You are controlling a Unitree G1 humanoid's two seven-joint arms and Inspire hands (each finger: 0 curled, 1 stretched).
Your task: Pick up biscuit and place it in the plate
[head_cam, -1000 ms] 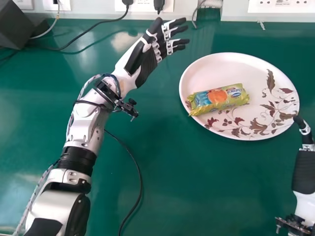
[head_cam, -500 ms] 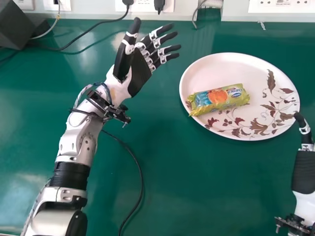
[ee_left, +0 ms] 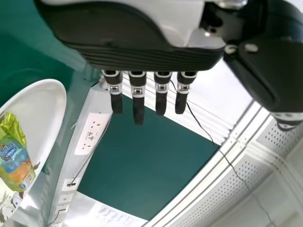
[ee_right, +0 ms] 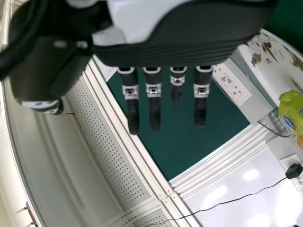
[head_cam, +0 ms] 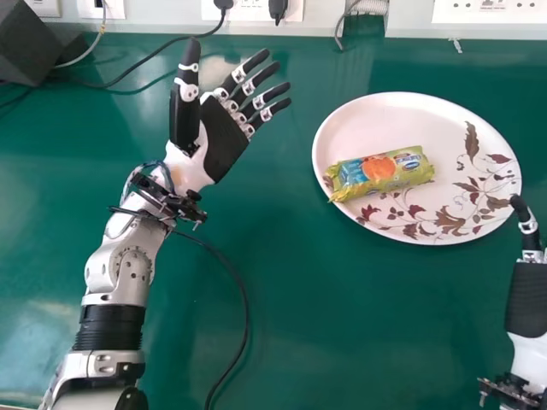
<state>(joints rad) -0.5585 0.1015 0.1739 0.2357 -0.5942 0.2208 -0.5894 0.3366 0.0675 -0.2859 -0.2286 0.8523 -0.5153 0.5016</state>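
Observation:
The yellow-green biscuit packet [head_cam: 380, 173] lies on the left part of the white plate [head_cam: 402, 115], which has a leaf pattern. My left hand [head_cam: 224, 141] is open, palm up and fingers spread, well to the left of the plate and touching nothing. At the right edge of the head view is my right hand [head_cam: 528, 295], below the plate's right side. The left wrist view has my left hand [ee_left: 142, 56] with straight fingers, and the packet [ee_left: 14, 158] on the plate [ee_left: 49, 106]. In the right wrist view my right hand [ee_right: 165, 52] has straight fingers; the packet [ee_right: 291, 111] lies beyond.
A black box [head_cam: 30, 55] stands on the green table [head_cam: 342, 316] at the back left. Black cables run near it, and another cable [head_cam: 244, 316] curves beside my left forearm. Power sockets [head_cam: 491, 10] line the wall behind the table.
My left hand has moved left and toward me, away from the plate's side, turning its palm upward with the thumb swung out. The right hand, packet and plate have stayed put.

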